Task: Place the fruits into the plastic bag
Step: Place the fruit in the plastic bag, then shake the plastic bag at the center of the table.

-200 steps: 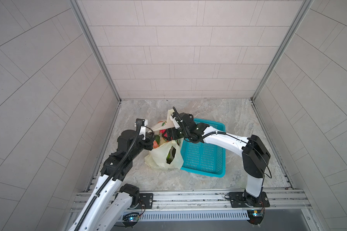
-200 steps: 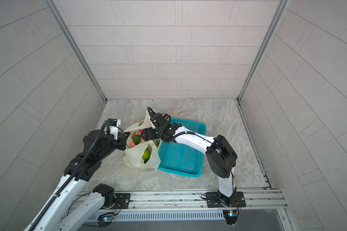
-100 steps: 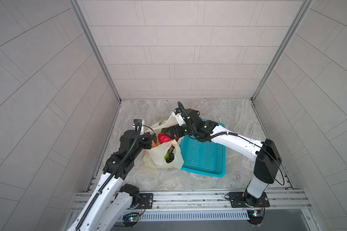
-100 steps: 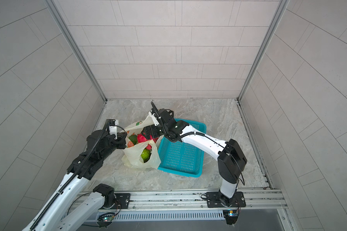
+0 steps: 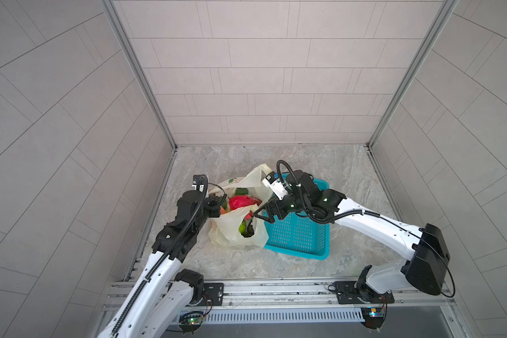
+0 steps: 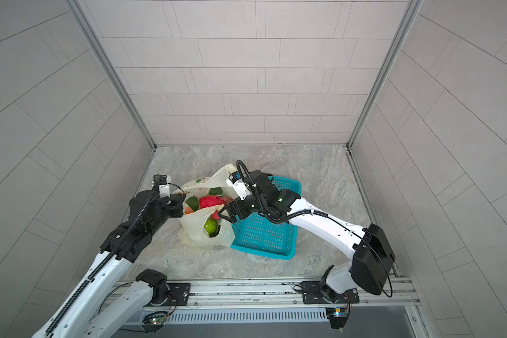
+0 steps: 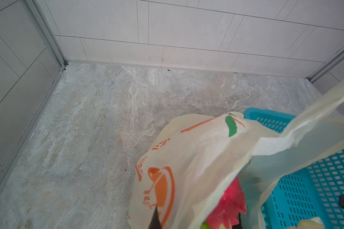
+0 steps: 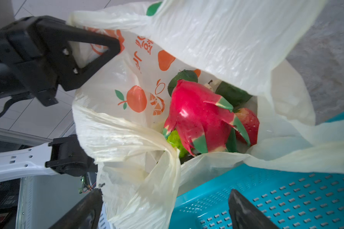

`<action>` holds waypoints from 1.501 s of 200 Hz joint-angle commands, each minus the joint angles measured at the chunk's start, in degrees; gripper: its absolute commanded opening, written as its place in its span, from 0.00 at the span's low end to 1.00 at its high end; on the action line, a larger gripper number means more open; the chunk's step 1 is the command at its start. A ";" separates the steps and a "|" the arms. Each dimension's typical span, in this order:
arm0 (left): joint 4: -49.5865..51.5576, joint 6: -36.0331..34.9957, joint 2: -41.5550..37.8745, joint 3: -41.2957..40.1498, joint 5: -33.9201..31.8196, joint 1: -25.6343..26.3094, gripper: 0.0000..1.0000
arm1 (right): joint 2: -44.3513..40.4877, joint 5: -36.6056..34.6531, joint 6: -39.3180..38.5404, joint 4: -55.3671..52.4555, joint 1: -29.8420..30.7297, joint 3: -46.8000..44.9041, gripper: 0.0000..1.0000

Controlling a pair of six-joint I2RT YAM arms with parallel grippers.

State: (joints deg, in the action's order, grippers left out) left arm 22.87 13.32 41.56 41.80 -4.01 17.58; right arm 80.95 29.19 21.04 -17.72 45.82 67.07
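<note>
The plastic bag [image 5: 231,234] [image 6: 193,231] [image 7: 197,158] [image 8: 207,39] stands open-mouthed on the floor, left of the basket. Inside it lie the fruits: a red-pink dragon fruit [image 5: 242,202] [image 6: 214,201] [image 7: 226,204] [image 8: 197,115] on top, two dark green ones [image 8: 182,78] [image 8: 232,93], a small red one [image 8: 248,123] and a light green one [image 6: 210,226] [image 8: 174,140]. My left gripper [image 5: 217,202] [image 6: 182,202] [image 7: 155,218] [image 8: 111,47] is shut on the bag's left rim and holds it up. My right gripper [image 5: 261,211] [image 6: 226,210] [image 8: 165,194] stands open at the bag's right rim, over the basket's edge, gripping nothing.
A teal perforated basket [image 5: 299,234] [image 6: 264,234] [image 7: 306,188] [image 8: 286,198] lies right of the bag, touching it, with no fruit showing in it. Tiled walls close in the marble floor [image 5: 319,164] on three sides. A metal rail [image 5: 275,289] runs along the front.
My right gripper has drawn back out of the bag's mouth toward the basket, and the dragon fruit now lies uncovered in the bag. The left gripper has kept its hold on the rim.
</note>
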 commanded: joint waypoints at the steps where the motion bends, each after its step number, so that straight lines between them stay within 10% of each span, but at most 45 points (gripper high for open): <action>1: -0.81 0.08 0.23 0.02 -0.89 -0.23 0.00 | -1.19 2.97 -2.44 0.66 1.29 -1.43 0.88; 65: -0.29 -0.06 0.15 0.75 -0.65 -0.19 0.00 | 8.54 5.35 -4.65 -1.08 2.78 0.32 0.68; 103: -0.29 -0.81 0.27 0.74 -1.17 -0.20 0.00 | 8.83 7.28 -4.42 0.05 2.74 1.69 0.00; 294: -0.29 6.36 2.56 -1.34 -5.69 -1.28 0.00 | 10.74 -7.26 -12.85 -11.29 -3.04 33.36 0.00; 300: -0.35 6.37 2.56 -1.22 -5.56 -1.29 0.00 | 9.85 -7.04 -12.00 -10.76 -3.51 31.28 0.13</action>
State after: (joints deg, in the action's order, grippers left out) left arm 22.79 18.26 44.36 40.51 -10.17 16.73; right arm 91.57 23.90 9.04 -25.43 43.48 101.62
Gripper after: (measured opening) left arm 0.046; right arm 0.050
